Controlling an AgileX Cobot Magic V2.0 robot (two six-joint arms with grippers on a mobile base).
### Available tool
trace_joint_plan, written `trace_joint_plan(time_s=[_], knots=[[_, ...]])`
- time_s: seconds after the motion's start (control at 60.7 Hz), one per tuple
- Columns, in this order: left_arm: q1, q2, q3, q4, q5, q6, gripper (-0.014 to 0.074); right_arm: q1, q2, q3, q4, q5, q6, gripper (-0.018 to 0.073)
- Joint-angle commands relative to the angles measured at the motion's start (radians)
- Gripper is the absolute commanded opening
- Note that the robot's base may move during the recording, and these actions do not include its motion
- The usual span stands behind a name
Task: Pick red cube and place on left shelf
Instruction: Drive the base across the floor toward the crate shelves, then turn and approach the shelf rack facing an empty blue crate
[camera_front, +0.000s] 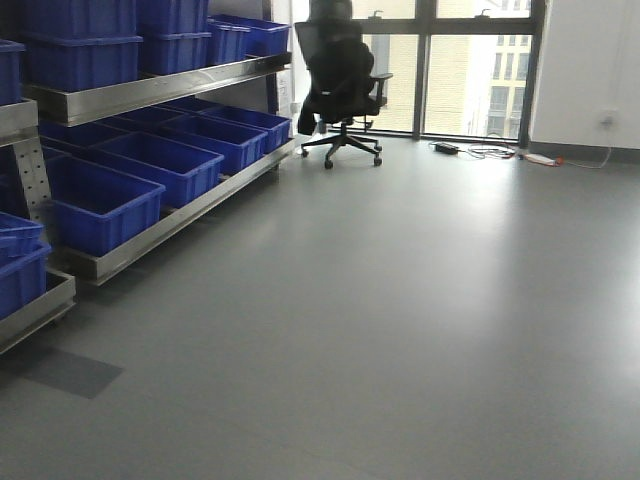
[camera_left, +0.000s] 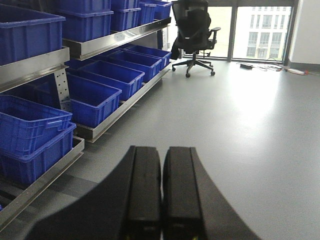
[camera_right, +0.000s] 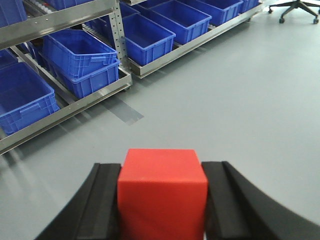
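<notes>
Pickup looks done: we hold the red cube (camera_right: 162, 192) pinched in our right tool (camera_right: 162, 172), while our left tool (camera_left: 161, 165) is pressed together, empty. Setting it on the left shelf (camera_right: 65, 19), well apart, remains.

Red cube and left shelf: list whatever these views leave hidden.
- Red cube: flanks covered by the right gripper's jaws, base cut by the right wrist view's bottom edge.
- Left shelf: near end cut by the front view's left edge; upper crates' insides hidden by their walls.
</notes>
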Motion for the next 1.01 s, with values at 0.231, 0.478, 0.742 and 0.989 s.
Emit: trace_joint_plan(time_s=[0.231,0.478,0.742,0.989], knots=[[-0.007,-0.015,0.023,-0.007,-0.086,-0.001,0.0102,-0.005,0.008,-0.026,0.002,-0.095,-0.006,0.0214],[-0.007,-0.015,0.023,-0.007,-0.086,-0.001,0.0102,-0.005,0.008,-0.026,0.002,-0.095,-0.006,0.0214],[-0.007,-0.015,0.023,-0.007,-0.086,-0.001,0.0102,-0.005,0.008,-0.026,0.002,-0.095,-0.006,0.0214],[-0.007,-0.015,0.023,-0.007,-0.086,-0.001,0.0102,-0.005,0.008,-0.026,0.002,-0.095,-0.006,0.0214]])
